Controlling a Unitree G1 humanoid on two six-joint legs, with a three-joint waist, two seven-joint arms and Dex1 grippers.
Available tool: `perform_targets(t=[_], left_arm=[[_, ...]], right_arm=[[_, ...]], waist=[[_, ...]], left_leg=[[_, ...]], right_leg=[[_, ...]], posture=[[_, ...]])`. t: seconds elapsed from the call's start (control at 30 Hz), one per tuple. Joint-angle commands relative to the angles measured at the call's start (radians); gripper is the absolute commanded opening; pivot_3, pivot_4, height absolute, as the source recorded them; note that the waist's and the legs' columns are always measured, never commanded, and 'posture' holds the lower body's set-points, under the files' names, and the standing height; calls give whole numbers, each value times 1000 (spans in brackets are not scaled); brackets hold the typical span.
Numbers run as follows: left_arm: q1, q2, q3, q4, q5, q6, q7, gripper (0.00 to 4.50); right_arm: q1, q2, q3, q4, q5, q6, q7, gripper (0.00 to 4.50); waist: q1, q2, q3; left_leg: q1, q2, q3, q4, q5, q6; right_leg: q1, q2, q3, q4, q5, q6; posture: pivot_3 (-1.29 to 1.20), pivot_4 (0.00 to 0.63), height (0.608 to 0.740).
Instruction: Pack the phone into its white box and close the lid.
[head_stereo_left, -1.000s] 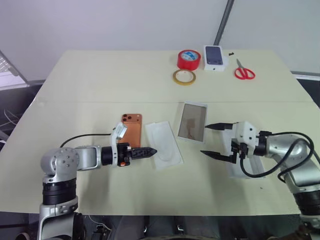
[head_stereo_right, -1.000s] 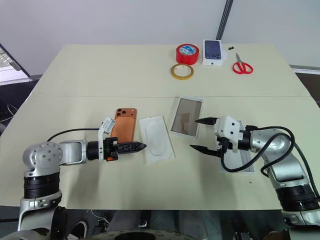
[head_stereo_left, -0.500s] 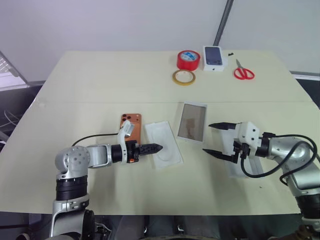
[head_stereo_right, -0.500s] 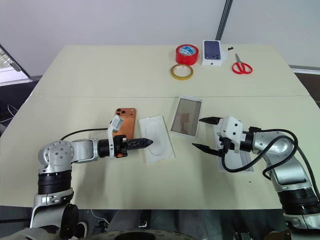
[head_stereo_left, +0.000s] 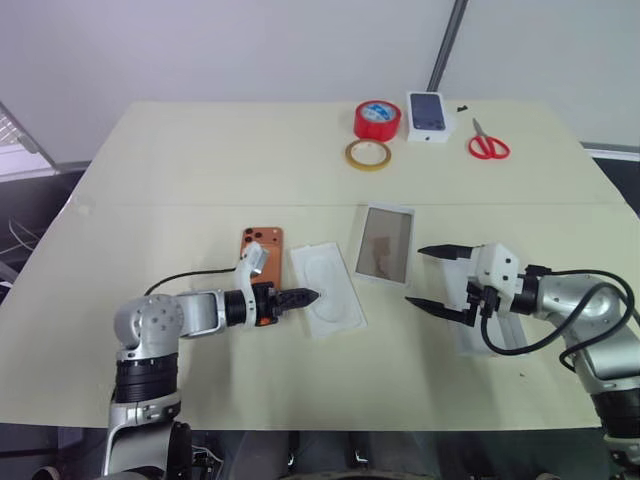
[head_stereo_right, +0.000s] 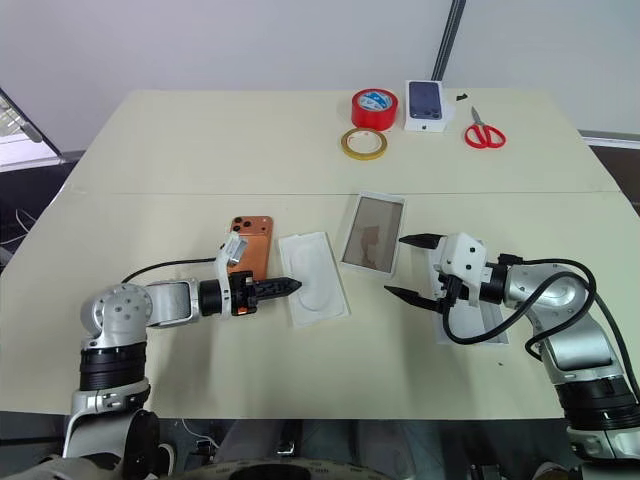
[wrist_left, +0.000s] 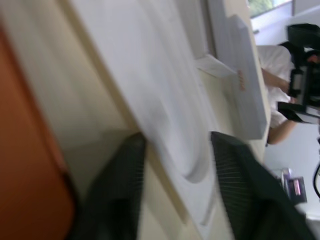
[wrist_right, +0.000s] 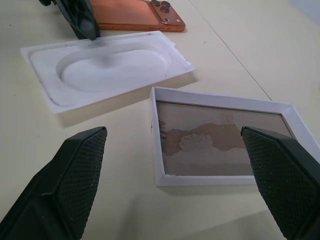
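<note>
The left gripper (head_stereo_left: 310, 296) is closing on the edge of the white insert (head_stereo_left: 330, 287) lying between the phone (head_stereo_left: 262, 254) and the box (head_stereo_left: 385, 243) on the table (head_stereo_left: 200, 170), while the right gripper (head_stereo_left: 427, 277) hangs spread wide just right of the box, with the lid (head_stereo_left: 495, 330) under its arm.

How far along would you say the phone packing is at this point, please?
Nothing is packed yet. The white box lies open and empty. The left hand is at the edge of the white insert. The phone still rests on the table, and the lid lies under the open right hand.
</note>
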Motion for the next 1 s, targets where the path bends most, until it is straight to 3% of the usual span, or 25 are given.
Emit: perform_targets(t=[0.03, 0.17, 0.3, 0.53, 0.83, 0.93, 1.0], left_arm=[[12, -17, 22, 12, -2, 22, 31, 38], [-6, -58, 74, 33, -17, 39, 69, 38], [-80, -93, 227, 98, -77, 108, 100, 38], [-195, -24, 346, 160, -167, 138, 89, 38], [-207, 98, 240, 162, -91, 108, 75, 38], [-202, 125, 219, 139, -88, 61, 44, 0], [-214, 137, 228, 157, -105, 72, 27, 0]], right_arm=[[-22, 7, -12, -32, 0, -18, -5, 4500], [-44, 21, 0, -14, -11, -31, -10, 4500], [-72, 49, 37, -10, -29, -25, -12, 4500], [-150, 117, 152, 65, -123, -6, -40, 4500], [-262, 183, 263, 144, -204, 119, -56, 4500], [-272, 167, 258, 159, -185, 137, -16, 3701], [-273, 160, 252, 152, -174, 152, 1, 2771]], waist=[[0, 1, -1], [0, 1, -1], [-2, 0, 0], [-5, -4, 2], [-6, -4, 2], [-6, -4, 3], [-7, -4, 3]], left_leg=[[0, 0, 0, 0, 0, 0], [1, 0, 0, 0, 0, 0], [0, 0, 0, 0, 0, 0], [-1, 0, 0, 0, 3, -6], [-2, 0, 0, -1, 4, -8], [-2, 0, 0, -1, 4, -8], [-3, 0, 0, -1, 4, -8]], right_leg=[[0, 0, 0, 0, 0, 0], [1, 0, 0, 0, 0, 0], [0, 1, 0, 0, 0, 0], [-2, 1, 0, 1, 0, 0], [-4, 1, 0, 1, 0, 0], [-4, 1, 0, 1, 0, 0], [-4, 1, 0, 0, 0, 0]], posture=[[0, 150, 740], [0, 150, 740], [0, 150, 740], [0, 150, 740], [0, 150, 740], [0, 150, 740], [0, 150, 740]])
